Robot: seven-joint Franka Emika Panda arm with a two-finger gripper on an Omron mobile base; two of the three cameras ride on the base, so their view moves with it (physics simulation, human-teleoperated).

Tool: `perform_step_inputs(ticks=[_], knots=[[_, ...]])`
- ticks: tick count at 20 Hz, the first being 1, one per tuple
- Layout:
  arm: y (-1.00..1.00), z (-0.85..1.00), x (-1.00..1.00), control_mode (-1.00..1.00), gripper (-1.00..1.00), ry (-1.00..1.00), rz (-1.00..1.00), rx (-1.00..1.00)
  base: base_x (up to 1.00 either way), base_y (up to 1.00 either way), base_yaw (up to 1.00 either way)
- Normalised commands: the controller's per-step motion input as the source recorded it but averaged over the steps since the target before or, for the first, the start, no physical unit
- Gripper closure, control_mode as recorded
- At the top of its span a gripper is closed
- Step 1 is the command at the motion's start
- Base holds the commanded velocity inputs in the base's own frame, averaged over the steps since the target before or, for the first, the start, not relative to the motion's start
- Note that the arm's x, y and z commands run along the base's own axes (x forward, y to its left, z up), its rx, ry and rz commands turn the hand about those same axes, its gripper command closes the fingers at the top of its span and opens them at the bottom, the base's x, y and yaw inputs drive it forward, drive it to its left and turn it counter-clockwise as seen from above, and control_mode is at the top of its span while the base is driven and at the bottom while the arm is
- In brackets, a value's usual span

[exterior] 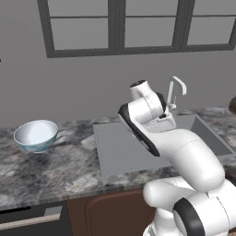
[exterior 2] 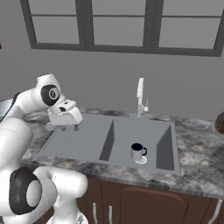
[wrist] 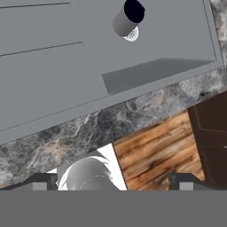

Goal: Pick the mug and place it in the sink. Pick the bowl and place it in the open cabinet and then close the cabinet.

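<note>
The small white mug [exterior 2: 138,152] with its dark inside stands upright over the drain in the grey sink [exterior 2: 165,146], and it also sits near the top of the hand view [wrist: 127,20]. On the marble counter far to the left rests the large white bowl [exterior: 36,135], upright. My gripper [exterior 2: 70,127] hovers over the ribbed drainboard [exterior: 120,152], left of the basin, open with nothing between its fingers [wrist: 42,181]. At the right edge of the hand view a dark brown panelled door [wrist: 212,142], probably the cabinet's, stands out over the wooden floor.
The curved chrome tap [exterior 2: 140,98] rises behind the basin. A window runs along the wall above. Reddish-brown cupboard fronts [exterior 2: 144,203] sit below the counter. A dark brown thing [exterior 2: 219,122] pokes in at the right counter edge.
</note>
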Motion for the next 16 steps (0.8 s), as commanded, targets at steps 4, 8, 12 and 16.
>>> perform_step_inputs(ticks=[4,8,12,16], knots=[[0.55,0.00,0.00,-1.00,-1.00,-0.07,0.00,0.09,0.00,0.00,0.00],[0.39,0.00,0.00,-1.00,-1.00,-0.04,0.01,0.18,0.00,0.00,0.00],[0.22,0.00,0.03,-1.00,-1.00,-0.05,0.01,0.09,0.00,0.00,0.00],[0.31,0.00,0.08,-1.00,-1.00,-0.21,0.00,0.00,0.00,0.00,0.00]])
